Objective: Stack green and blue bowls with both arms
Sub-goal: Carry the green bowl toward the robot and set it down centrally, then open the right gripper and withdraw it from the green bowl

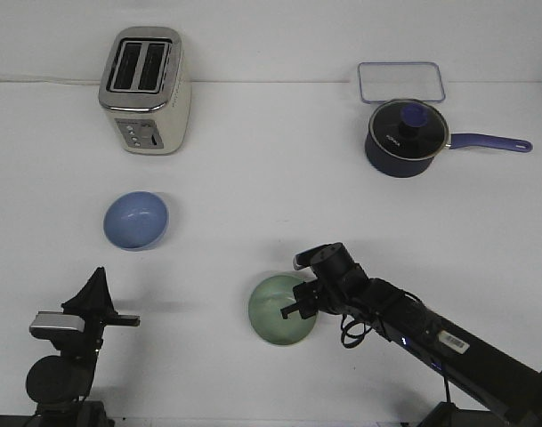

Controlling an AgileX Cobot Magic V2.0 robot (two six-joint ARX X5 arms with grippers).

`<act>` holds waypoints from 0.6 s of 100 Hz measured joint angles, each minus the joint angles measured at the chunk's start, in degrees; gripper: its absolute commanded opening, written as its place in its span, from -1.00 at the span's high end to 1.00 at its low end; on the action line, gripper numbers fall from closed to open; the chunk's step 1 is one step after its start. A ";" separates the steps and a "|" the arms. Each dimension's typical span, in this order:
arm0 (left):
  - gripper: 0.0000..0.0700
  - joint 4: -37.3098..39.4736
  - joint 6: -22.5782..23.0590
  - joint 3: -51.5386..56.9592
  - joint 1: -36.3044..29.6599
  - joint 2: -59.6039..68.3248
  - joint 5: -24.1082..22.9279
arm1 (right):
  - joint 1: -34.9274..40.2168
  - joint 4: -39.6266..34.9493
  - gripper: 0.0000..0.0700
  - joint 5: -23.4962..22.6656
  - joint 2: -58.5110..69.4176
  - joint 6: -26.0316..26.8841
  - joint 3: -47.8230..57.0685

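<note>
Reaching in from the right side, right gripper (296, 307) sitting at the edge of the green bowl (277, 314), right on its rim. Its fingers are open and do not hold the rim, but cannot tell how wide they are, because they look too small and dark from here. Green bowl resting on the white table (279, 196), near the front and a bit right of the middle. Blue bowl (135, 220) sitting open side up, well apart from the green one, further back and to the left. Nothing touching the blue bowl. Left gripper (94, 286) up in the air at the front left corner, pointing roughly level, nothing in it, closer to the blue bowl than the green one but not touching it. Looks pressed to a point, but hard to be sure. At the back left, a cream and silver toaster (146, 89) with two slots. At the back right, a dark pot (404, 138) with a lid and a purple handle, and just behind it a clear flat box (401, 82) with a blue rim.
</note>
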 measured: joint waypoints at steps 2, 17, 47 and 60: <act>0.96 0.00 0.00 0.00 0.00 0.00 0.00 | 0.00 0.00 0.19 0.00 0.00 -0.02 0.00; 0.96 0.02 -1.31 0.00 0.00 0.00 0.00 | -0.72 0.09 0.19 -0.04 -0.63 -0.24 0.00; 0.97 0.07 -11.54 0.04 0.00 0.00 0.00 | -5.73 1.22 0.19 0.07 -17.05 -2.51 1.31; 0.97 0.33 -17.57 0.04 0.00 0.00 0.00 | -8.39 1.18 0.20 2.67 -25.38 -5.01 1.31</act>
